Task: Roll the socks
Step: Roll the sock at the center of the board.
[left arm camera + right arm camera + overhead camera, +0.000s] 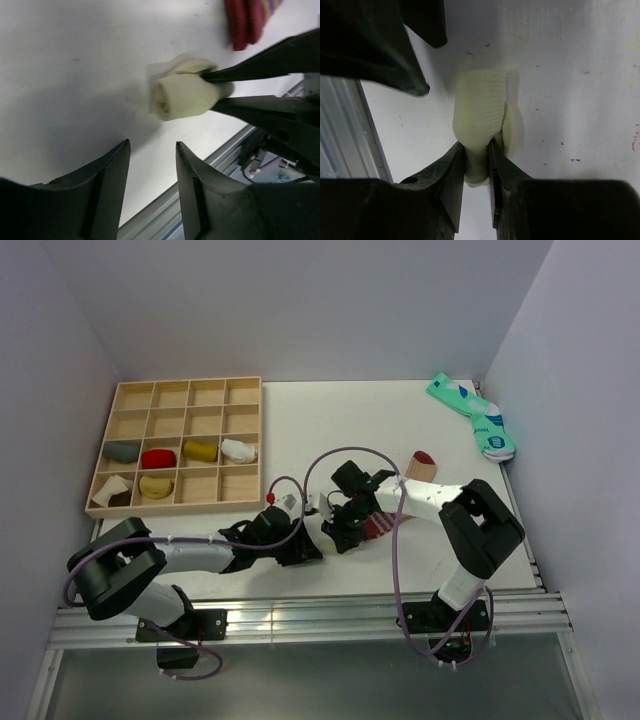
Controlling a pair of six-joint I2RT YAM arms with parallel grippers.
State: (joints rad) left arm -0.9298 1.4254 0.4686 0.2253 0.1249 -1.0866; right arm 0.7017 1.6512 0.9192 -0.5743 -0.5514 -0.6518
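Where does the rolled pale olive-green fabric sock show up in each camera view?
Left wrist: the rolled pale olive-green fabric sock sits just right of centre.
Right wrist: it sits at centre, its near end pinched by the right arm's black end effector.
Top external: it is mostly hidden under that end effector, near the front edge, and I cannot pick it out.
Shared landmark: the right end effector clamped on the sock.

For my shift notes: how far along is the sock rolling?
Done: the pale green sock looks rolled into a tight bundle. In hand: the right hand pinches that roll at one end, while the left hand stands open, clear of it. Left: the tan and maroon sock lies unrolled by the right arm.
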